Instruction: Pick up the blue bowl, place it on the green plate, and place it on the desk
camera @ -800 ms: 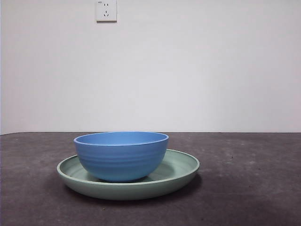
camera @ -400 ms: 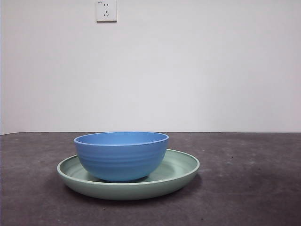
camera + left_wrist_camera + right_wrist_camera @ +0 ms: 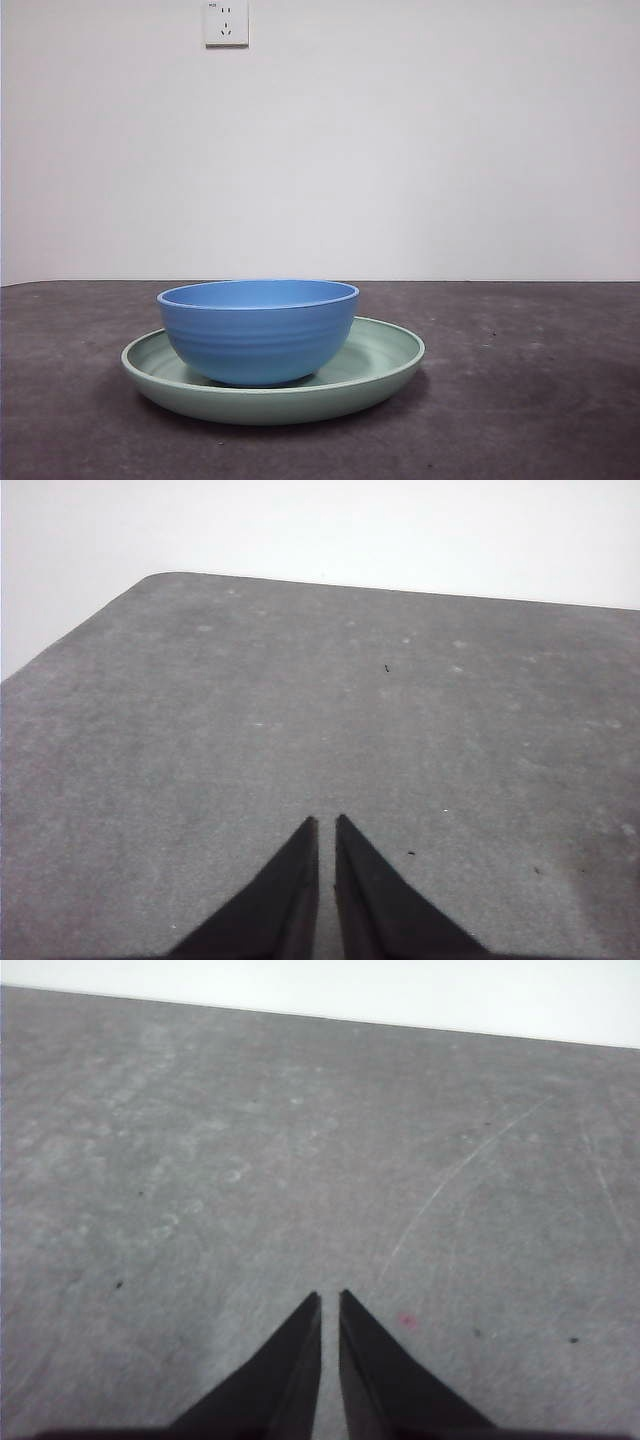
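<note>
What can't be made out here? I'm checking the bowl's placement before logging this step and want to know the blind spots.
- Inside of the blue bowl: front view is level, so its near wall hides any contents.
- Bowl's base and the green plate beneath it: hidden by the plate's near rim.
- Bowl and plate: absent from both wrist views, which show only bare desk.
- Left gripper and right gripper: out of the front view, so their position relative to the bowl is unknown.

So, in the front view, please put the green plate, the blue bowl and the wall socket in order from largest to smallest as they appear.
1. Green plate, the widest.
2. Blue bowl, narrower but taller, standing in the plate.
3. Wall socket, smallest, but it is farther back, so its true size is unsure.
</note>
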Available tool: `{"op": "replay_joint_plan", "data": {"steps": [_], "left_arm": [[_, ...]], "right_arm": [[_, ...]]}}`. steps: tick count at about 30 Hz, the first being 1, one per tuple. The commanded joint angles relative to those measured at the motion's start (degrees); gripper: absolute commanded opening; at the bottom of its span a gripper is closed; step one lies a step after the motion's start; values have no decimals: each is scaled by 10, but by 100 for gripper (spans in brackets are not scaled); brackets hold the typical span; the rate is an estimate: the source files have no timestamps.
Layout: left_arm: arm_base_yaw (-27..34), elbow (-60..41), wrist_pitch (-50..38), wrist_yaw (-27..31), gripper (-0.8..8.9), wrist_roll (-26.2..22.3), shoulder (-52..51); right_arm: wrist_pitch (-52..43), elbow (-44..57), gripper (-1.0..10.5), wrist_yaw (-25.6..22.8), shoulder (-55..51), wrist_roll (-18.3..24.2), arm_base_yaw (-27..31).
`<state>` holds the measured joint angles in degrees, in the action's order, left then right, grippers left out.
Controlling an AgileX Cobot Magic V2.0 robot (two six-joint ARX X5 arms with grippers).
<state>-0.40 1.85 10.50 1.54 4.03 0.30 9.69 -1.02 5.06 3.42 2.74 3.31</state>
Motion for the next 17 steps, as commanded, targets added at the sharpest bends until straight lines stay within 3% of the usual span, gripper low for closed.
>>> {"op": "replay_joint_plan", "data": {"steps": [1,17], "left_arm": [[0,-12,3,-1,27,-1,-1],[0,-12,3,-1,27,-1,-1]], "right_arm": [[3,4,25,-8,-14,-7,0],[-41,3,25,-7,-32,-7,0]]}}
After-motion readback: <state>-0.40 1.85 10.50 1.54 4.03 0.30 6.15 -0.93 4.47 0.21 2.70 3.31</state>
